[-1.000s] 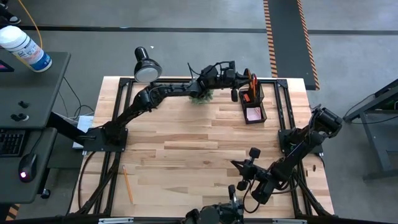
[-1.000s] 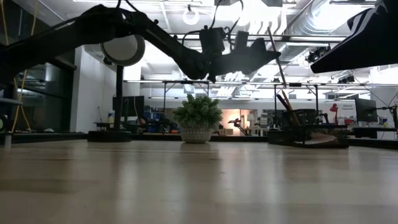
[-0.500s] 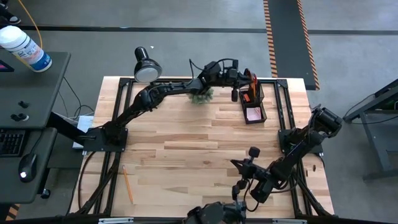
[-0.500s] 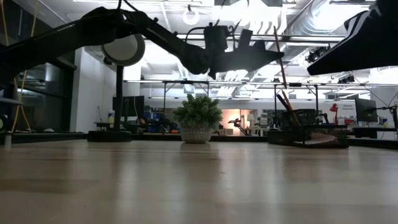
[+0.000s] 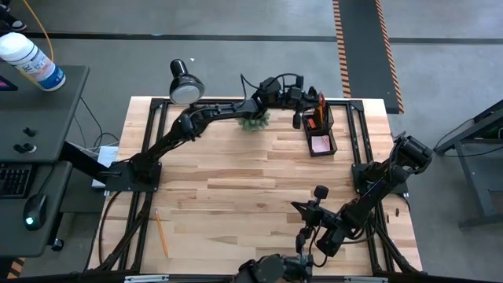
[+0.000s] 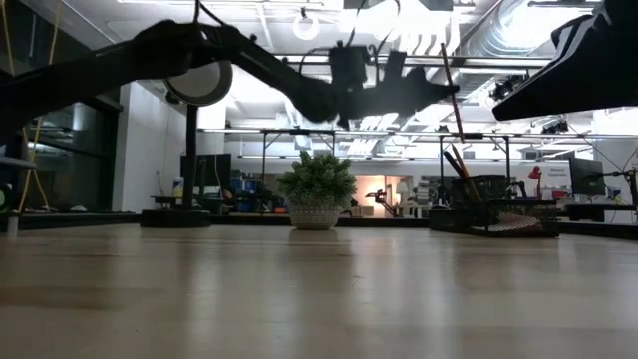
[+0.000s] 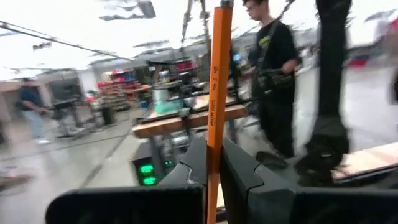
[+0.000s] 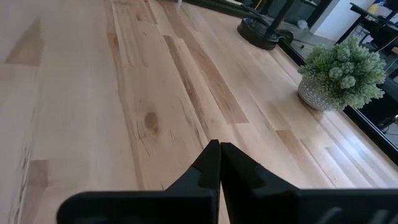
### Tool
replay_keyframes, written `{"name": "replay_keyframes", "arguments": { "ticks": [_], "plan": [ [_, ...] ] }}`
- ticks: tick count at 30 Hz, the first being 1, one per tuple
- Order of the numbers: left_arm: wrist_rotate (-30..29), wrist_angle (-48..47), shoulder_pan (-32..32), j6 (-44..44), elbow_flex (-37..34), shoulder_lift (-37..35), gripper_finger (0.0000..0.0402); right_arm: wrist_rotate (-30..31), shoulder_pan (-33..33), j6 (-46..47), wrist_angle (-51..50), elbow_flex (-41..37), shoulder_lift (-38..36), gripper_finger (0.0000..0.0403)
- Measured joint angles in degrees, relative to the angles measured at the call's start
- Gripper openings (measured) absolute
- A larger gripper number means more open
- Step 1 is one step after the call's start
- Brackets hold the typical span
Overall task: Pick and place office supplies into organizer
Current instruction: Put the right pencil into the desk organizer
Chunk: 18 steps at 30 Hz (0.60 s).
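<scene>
The left gripper (image 7: 213, 163) pinches a thin orange pencil (image 7: 217, 81) upright, high above and just beside the small black mesh organizer (image 5: 318, 130). If the tip meets the organizer's rim or the pens already standing in its cup, the pencil may pivot between the fingers and fall outside. Well apart from the organizer, the right gripper (image 8: 219, 163) waits, fingers pressed together.

Left arm stretched across far edge, left gripper (image 5: 308, 101) raised, fingers clamped. Right arm folded near front, right gripper (image 8: 218, 163) closed.
</scene>
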Motion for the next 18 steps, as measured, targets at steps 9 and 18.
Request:
{"name": "replay_keyframes", "arguments": {
  "ticks": [9,18],
  "plan": [
    [2.06,1.78,0.39,-5.63,-0.06,3.67,0.0,10.78,-0.07,-6.76,-0.68,-0.01,-0.01,0.0002],
    [3.03,0.02,0.39,-4.66,-0.06,3.65,0.0,25.37,-2.44,-22.47,-0.42,0.01,-8.94,0.0002]
  ]
}}
